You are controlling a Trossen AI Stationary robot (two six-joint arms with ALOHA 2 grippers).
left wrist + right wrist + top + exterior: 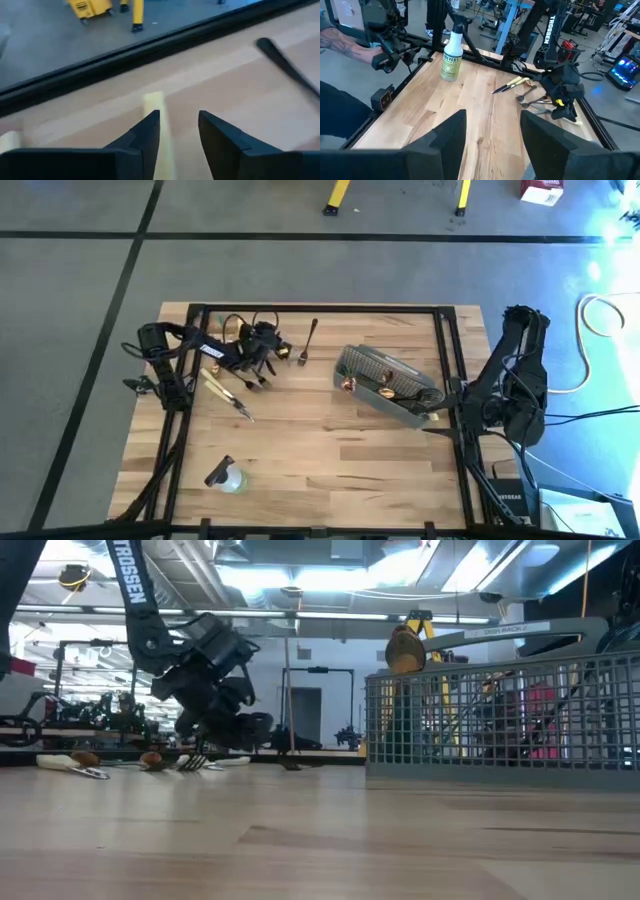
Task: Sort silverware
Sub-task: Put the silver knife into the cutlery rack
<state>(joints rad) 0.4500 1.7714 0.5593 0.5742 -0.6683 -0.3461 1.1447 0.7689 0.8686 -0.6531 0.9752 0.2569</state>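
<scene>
Silverware [232, 385]: lies loose on the far left of the tabletop [320, 450], pale pieces fanned nearer, dark ones bunched under the arm. Black fork [309, 340]: rests alone, farther right, apart from the bunch. More pieces: stand in the wire basket [388, 386] right of centre, among them a gold spoon [403, 652] sticking up above the rim; cannot be counted through the mesh.

Left claw [268, 346]: hangs low over the bunch, fingers apart with a narrow gap. From its wrist: shows a pale handle [155, 102] running beneath the gap, tight against one finger, its lower end cut off at the frame edge; touching or not, cannot be told. From table height: blocks most of the bunch, leaving fork tines [194, 762], pale handles and gold spoon heads clear on the wood.

Right claw [492, 120]: held wide apart, gripping nothing, on the arm folded up beyond the tabletop's right edge [515, 380].

Spray bottle [228, 476]: stands upright at the near left. Person's forearm [342, 44]: cut off at the frame edge, beyond the tabletop.
</scene>
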